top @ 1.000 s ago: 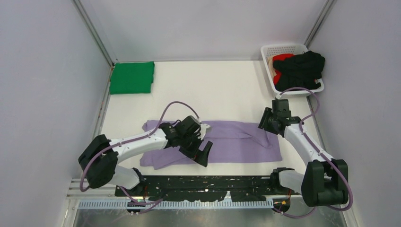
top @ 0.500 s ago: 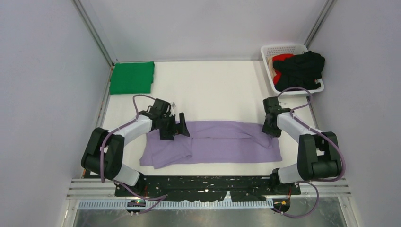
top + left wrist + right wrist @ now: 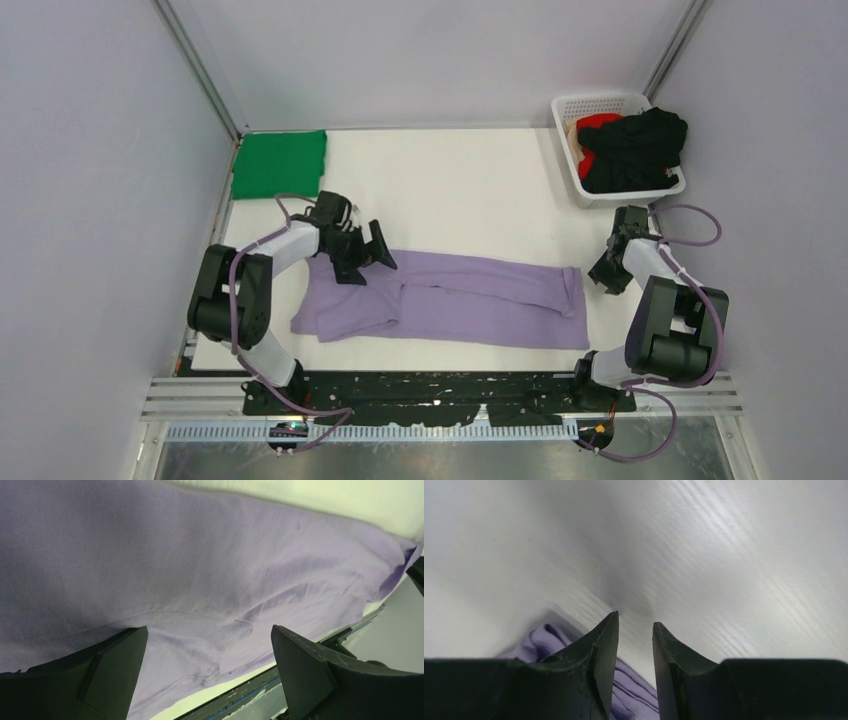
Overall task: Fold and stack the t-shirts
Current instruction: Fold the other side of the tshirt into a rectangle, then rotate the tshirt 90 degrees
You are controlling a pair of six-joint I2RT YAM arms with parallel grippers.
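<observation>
The lavender t-shirt (image 3: 470,300) lies spread lengthwise across the middle of the table, with folds running along it. My left gripper (image 3: 368,260) hovers wide open over its left part; in the left wrist view the left gripper (image 3: 209,630) has only the lavender t-shirt (image 3: 200,570) beneath it. My right gripper (image 3: 604,279) sits just off the shirt's right edge. In the right wrist view the right gripper (image 3: 635,619) shows a narrow gap with bare table between the jaws and the lavender t-shirt (image 3: 554,640) beside it. A folded green t-shirt (image 3: 278,165) lies at the far left.
A white perforated basket (image 3: 568,105) at the far right corner holds a black t-shirt (image 3: 640,145) and a red t-shirt (image 3: 596,124). Grey walls close both sides. A black rail (image 3: 440,400) runs along the near edge.
My left arm drew back and to the far left along the shirt, staying open. My right gripper moved right, off the shirt's edge, and its jaws narrowed. The shirt lies slightly straighter.
</observation>
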